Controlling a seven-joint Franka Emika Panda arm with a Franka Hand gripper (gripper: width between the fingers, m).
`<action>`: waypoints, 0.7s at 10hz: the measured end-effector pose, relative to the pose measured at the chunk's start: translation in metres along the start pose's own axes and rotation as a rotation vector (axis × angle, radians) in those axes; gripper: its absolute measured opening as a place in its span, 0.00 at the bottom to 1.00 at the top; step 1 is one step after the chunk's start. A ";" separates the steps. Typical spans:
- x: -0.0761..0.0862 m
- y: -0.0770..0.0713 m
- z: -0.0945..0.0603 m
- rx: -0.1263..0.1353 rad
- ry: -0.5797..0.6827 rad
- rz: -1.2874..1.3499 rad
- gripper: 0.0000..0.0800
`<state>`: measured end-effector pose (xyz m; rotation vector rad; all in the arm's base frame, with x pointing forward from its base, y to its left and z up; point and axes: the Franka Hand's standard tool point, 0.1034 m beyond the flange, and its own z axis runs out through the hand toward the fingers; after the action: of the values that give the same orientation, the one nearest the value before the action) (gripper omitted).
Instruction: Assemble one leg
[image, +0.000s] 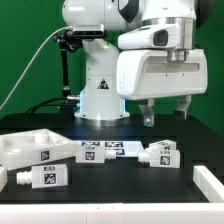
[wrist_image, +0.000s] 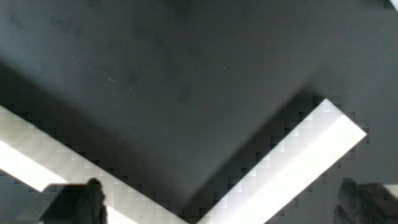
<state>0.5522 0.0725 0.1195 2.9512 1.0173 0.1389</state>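
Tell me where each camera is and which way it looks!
Exterior view: sits off the arm, across the table from the robot's base, facing it; sees a leg; shows the arm and the open gripper.
Wrist view: rides on the wrist, looking down at the table; only the gripper's fingertips show.
Shared: the gripper and the black table.

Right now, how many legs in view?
4: one leg at the exterior view's lower left, one in front of the marker board, two right of the board. Cropped white part at right edge is part of the border.
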 end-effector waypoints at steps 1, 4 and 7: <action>0.002 -0.001 0.000 -0.005 0.011 0.023 0.81; 0.002 -0.001 0.000 -0.004 0.010 0.023 0.81; 0.001 -0.001 0.001 -0.003 0.009 0.023 0.81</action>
<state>0.5526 0.0746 0.1183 2.9636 0.9831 0.1540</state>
